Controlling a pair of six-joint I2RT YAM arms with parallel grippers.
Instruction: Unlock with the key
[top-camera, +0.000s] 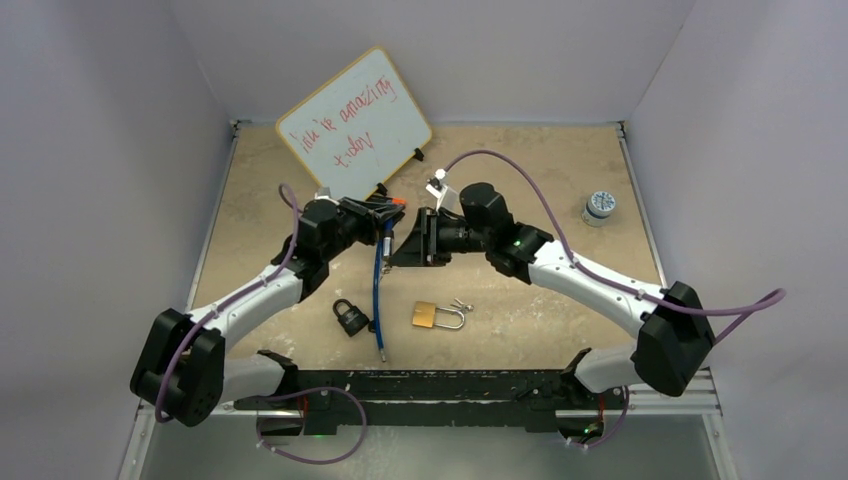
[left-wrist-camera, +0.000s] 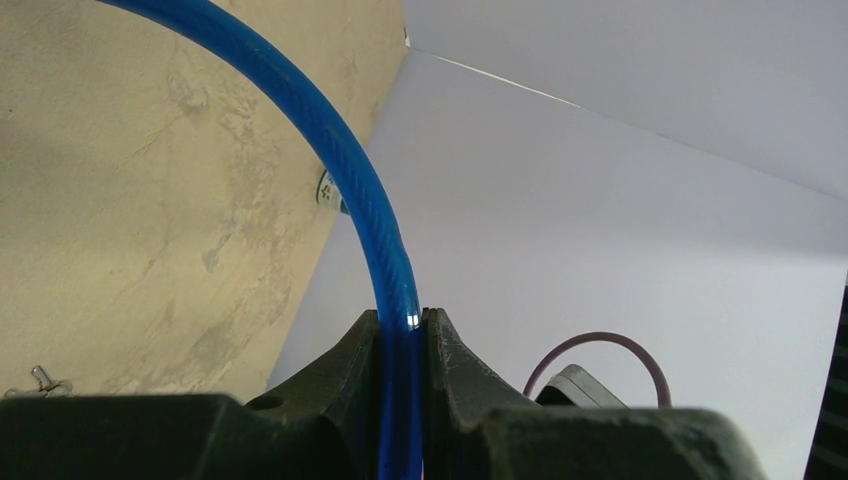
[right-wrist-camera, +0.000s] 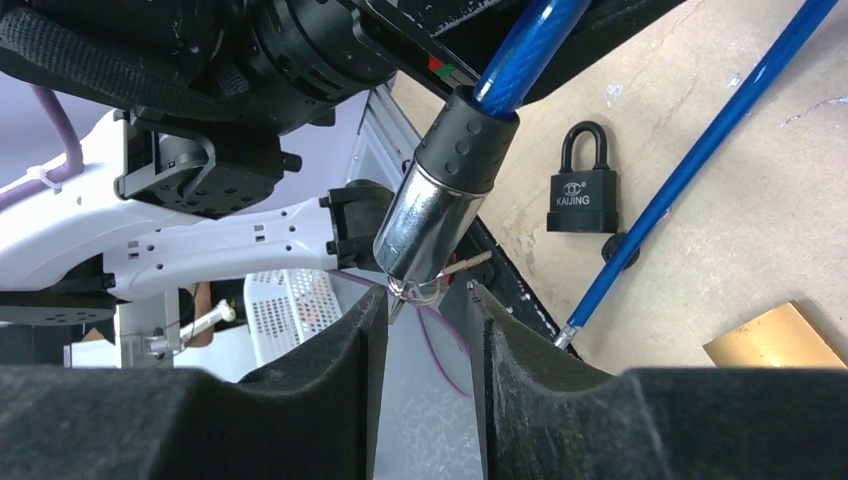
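We see the left gripper (left-wrist-camera: 400, 325) raised over the middle of the tabletop (top-camera: 560, 170), its jaws pressed together on a blue cable lock (left-wrist-camera: 350, 170). The cable runs between the two pads and arcs away above them. From the top view, the rest of the cable hangs down towards the near edge. Its bare metal tip rests on the surface just beside a black padlock (top-camera: 350, 318), which lies flat left of centre.

The cable's lock head (right-wrist-camera: 435, 215), a black collar over a chrome barrel, points down at the right gripper (right-wrist-camera: 428, 300). We find that gripper's jaws standing apart, one on each side of the barrel's lower end. A small key on a wire ring (right-wrist-camera: 418, 292) sticks out of that end, right at the fingertips. We cannot tell whether either pad touches it, or how far the key sits in the barrel.

A brass padlock (top-camera: 425, 316) lies near the middle of the near edge, with a pair of small keys (top-camera: 462, 305) just beside its shackle. A whiteboard (top-camera: 350, 125) with red handwriting leans at the far left corner. A small round container (top-camera: 599, 207) stands by the right edge.
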